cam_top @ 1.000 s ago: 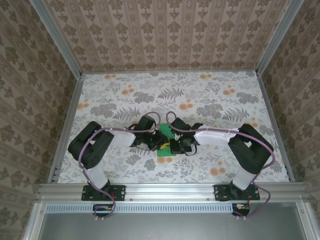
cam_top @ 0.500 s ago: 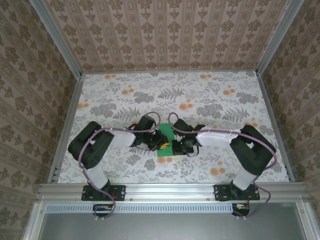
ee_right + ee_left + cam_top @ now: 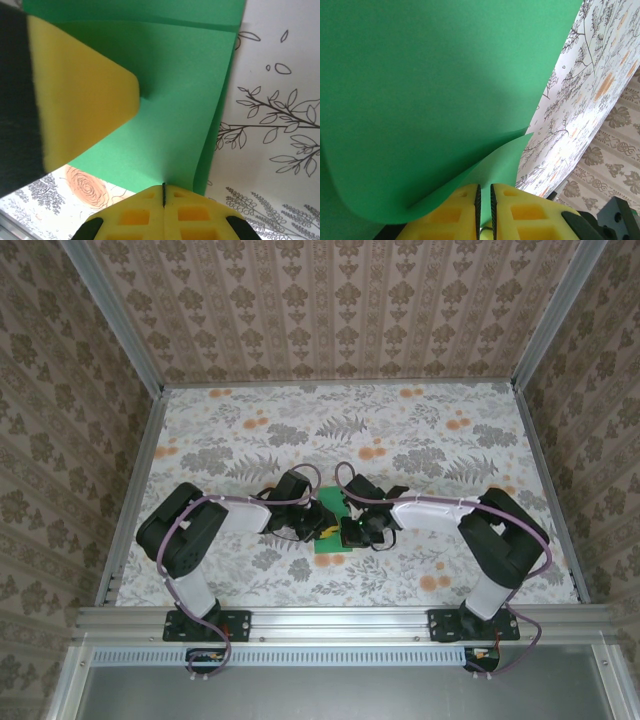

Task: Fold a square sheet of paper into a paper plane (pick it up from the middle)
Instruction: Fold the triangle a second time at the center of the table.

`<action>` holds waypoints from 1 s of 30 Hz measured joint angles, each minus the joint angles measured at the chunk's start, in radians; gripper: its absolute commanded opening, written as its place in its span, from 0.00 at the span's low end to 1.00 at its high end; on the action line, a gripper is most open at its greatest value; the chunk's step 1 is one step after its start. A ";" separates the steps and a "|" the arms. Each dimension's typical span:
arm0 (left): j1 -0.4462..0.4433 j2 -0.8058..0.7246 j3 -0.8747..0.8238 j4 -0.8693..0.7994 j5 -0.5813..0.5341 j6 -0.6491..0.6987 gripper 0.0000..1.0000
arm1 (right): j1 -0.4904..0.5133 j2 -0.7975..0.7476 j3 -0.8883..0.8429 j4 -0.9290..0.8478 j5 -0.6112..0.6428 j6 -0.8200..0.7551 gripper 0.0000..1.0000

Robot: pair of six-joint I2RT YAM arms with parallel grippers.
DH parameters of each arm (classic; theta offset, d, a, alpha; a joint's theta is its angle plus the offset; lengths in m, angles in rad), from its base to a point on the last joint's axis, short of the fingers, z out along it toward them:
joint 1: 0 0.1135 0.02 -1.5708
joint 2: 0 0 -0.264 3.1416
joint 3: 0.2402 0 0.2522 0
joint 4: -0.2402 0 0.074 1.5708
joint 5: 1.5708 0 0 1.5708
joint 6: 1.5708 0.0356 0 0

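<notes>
Right gripper (image 3: 163, 190): pads clenched flush, no gap seen, nothing noted between them. Its tip is set at the near edge of the square sheet of paper (image 3: 175, 105).

Left gripper (image 3: 483, 192): pads drawn almost together, a thin slit left. Whether a paper layer is nipped in that slit cannot be told. In the right wrist view one of its yellow fingers (image 3: 80, 95) is seen pressed point-down into the sheet, with a small dimple at the contact.

Sheet: laid on the patterned table (image 3: 270, 160) between the two grippers. In the top view it is placed toward the near side, midway across. It is only partly folded (no dart shape to be recorded). A straight crease is noted across the far side, and a flap is turned in along the edge at the right of the right wrist view. In the left wrist view one layer is curled up and over, not flattened.

Risks, as judged:
- The curled layer may spring open if the pinning finger is lifted before the crease is pressed, the bend being soft.
- The sheet may be dragged across the table by a sideways push from the clenched right tip, and a skewed crease would result.
- Thin paper may be crumpled or torn under the point load.
- The grippers may be knocked together, so little room being left between them.
</notes>
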 measured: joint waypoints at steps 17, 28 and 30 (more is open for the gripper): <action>-0.003 -0.037 0.023 -0.074 -0.013 0.078 0.17 | -0.024 -0.002 -0.051 0.064 -0.040 -0.007 0.05; -0.075 -0.092 -0.014 -0.058 -0.074 0.103 0.09 | -0.031 -0.002 -0.058 0.074 -0.058 0.011 0.03; -0.078 -0.092 -0.023 -0.054 -0.081 0.103 0.09 | -0.032 -0.002 -0.058 0.074 -0.060 0.011 0.03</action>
